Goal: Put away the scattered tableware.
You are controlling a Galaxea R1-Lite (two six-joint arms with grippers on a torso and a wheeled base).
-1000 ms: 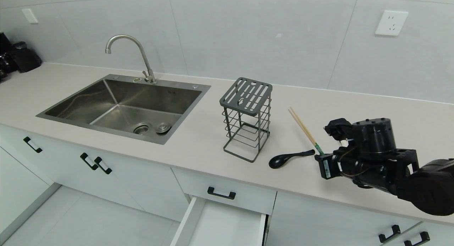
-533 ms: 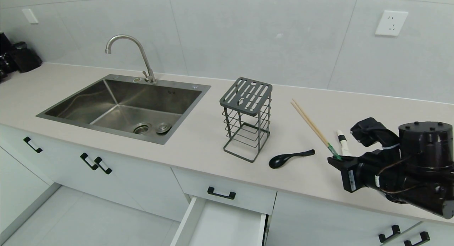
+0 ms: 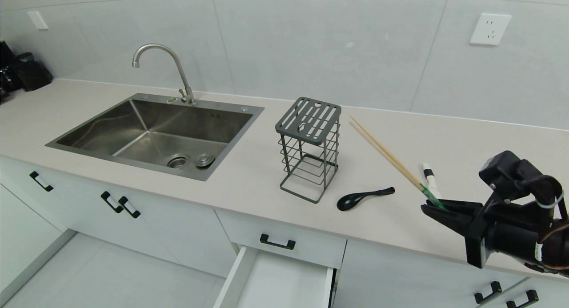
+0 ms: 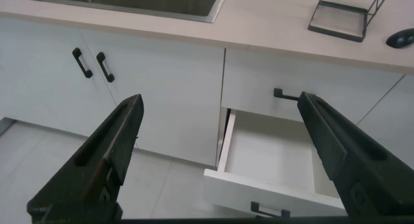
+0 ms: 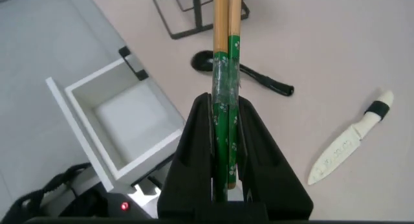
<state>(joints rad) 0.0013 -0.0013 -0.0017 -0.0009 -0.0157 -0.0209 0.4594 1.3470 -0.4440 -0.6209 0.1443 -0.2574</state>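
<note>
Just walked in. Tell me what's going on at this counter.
The right pincer is shut on a pair of wooden chopsticks with green ends, holding them above the beige countertop, their far ends near the dark wire cutlery rack. A black spoon and a white knife with a black band lie on the counter nearby. The left pincer hangs open in front of the cabinets, near the open white drawer.

Head camera looks down across the countertop (image 3: 249,174); left wrist camera faces the cabinet fronts (image 4: 162,101); right wrist camera hovers close above. All share the open drawer (image 3: 275,279) and black spoon (image 3: 362,198).
</note>
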